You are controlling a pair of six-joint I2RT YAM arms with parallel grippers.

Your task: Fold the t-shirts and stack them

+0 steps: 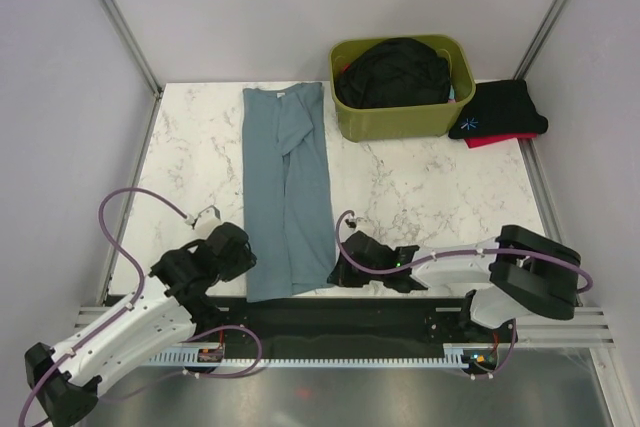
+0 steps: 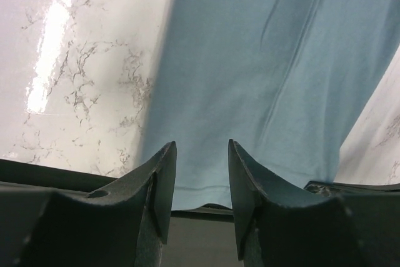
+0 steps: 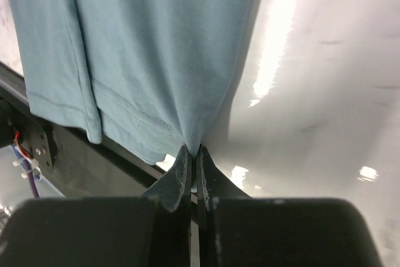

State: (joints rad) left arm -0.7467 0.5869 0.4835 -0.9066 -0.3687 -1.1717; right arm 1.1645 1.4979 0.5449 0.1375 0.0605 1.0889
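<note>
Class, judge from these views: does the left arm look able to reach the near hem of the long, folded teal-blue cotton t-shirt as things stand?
Likely yes: the left gripper hangs open at the near hem of the teal-blue cotton t-shirt, with nothing between them.

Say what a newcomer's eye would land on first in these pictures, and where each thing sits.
A long teal t-shirt lies folded lengthwise down the middle of the marble table, its near right corner pinched in the right gripper. At the far edge, an olive bin holds heaped black clothing.
</note>
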